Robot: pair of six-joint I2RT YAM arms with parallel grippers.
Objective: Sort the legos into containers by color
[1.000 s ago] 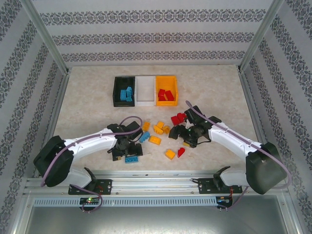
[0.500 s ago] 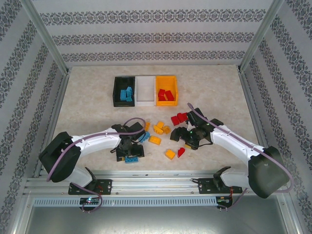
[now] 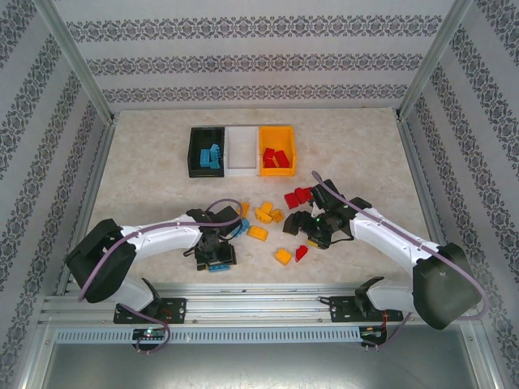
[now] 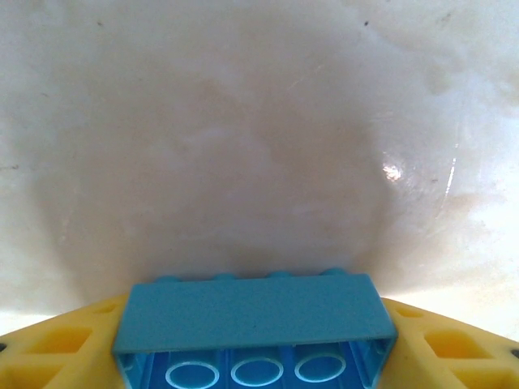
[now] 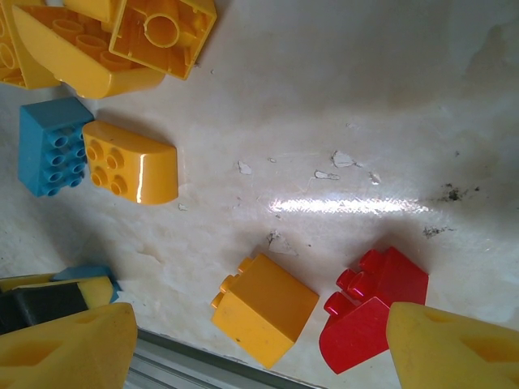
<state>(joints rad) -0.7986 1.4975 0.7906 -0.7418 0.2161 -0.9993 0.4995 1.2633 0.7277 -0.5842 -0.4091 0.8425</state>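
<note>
Your left pincer (image 4: 251, 344) has its yellow fingers (image 4: 49, 352) half drawn in and set at either end of a long blue brick (image 4: 251, 312). In the left wrist view the pads meet the brick's ends with no gap, so it is pinching that brick. From above you see this pincer low over the worktop (image 3: 365, 154), near its front edge, with the blue brick under it.

Your right pincer (image 5: 263, 344) is spread wide and holds nothing. Between its two fingertips, down on the worktop, lie a yellow cube brick (image 5: 263, 308) and a red brick (image 5: 373, 304), side by side but apart. Farther off in that wrist view, a small blue brick (image 5: 53, 146) touches a rounded yellow brick (image 5: 130, 162).

At the back, three containers stand in a row, touching:
- The black bin (image 3: 193, 154) has blue bricks in it.
- The white bin (image 3: 242, 150) is in the middle.
- The yellow bin (image 3: 276, 130) has red bricks in it.

Loose yellow, blue and red bricks lie scattered between the two arms.
</note>
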